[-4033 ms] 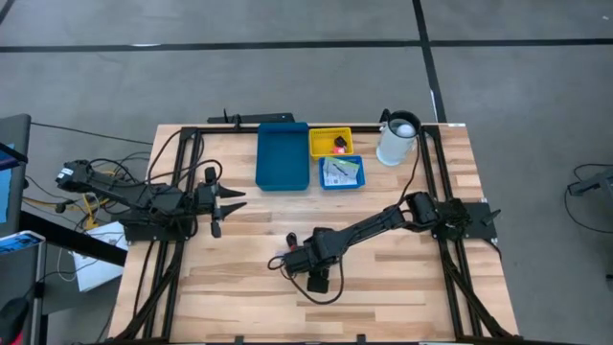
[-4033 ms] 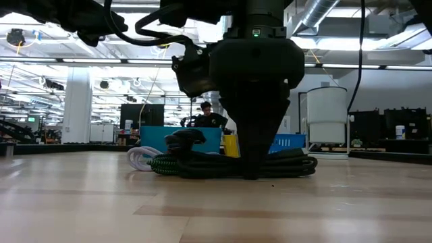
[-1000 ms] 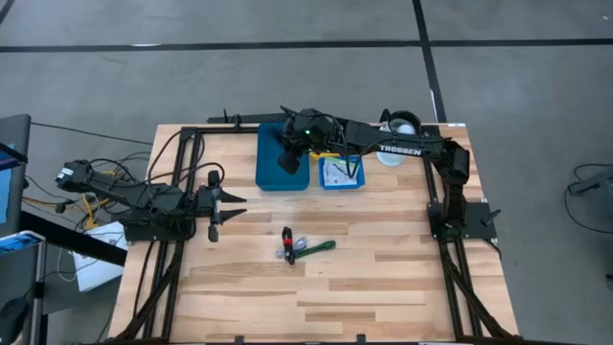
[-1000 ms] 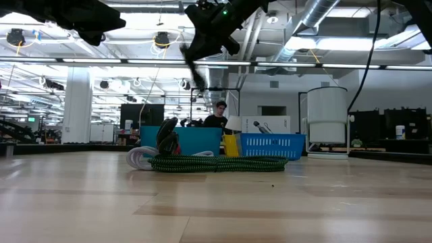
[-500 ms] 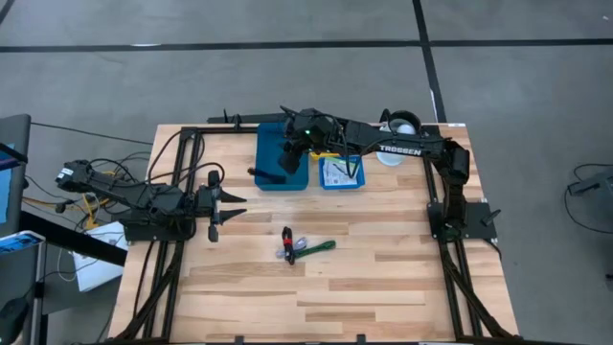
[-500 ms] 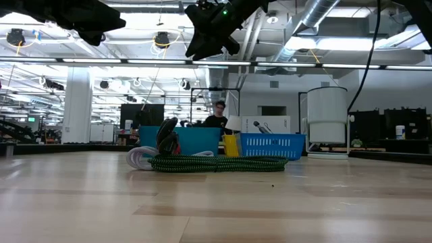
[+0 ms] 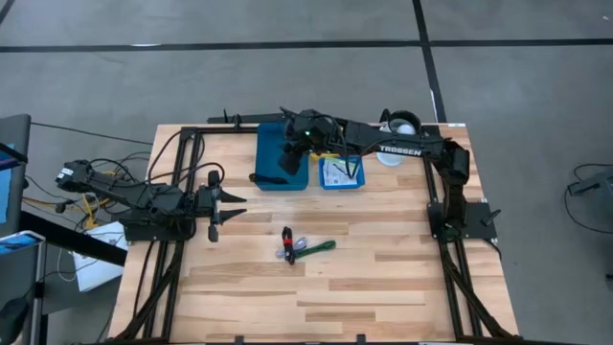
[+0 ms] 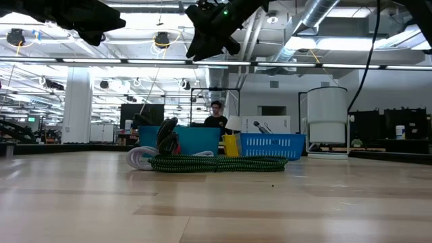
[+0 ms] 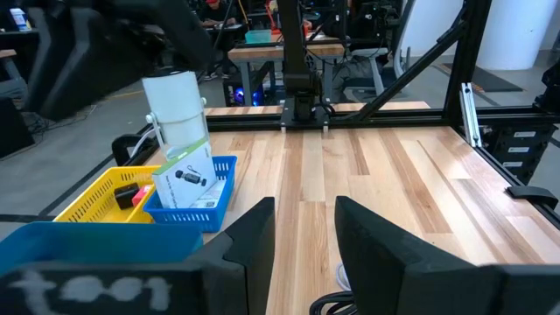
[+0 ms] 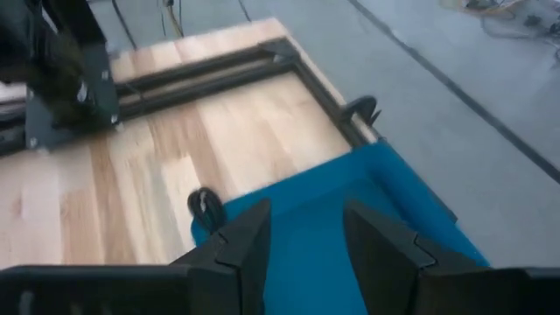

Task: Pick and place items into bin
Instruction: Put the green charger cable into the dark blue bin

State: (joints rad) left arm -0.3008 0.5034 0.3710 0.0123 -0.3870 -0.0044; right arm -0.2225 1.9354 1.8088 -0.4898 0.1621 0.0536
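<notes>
Black cable under right gripper, on bin edge.

My arms are matte black, white TROSSEN lettering on the right one, black cables looping beside my left.

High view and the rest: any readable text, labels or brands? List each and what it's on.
"TROSSEN": white lettering on the right arm's link, high view.
White card in the small blue basket: printed with a black part, any text too small to read.
Nothing else is legible in any view.
</notes>
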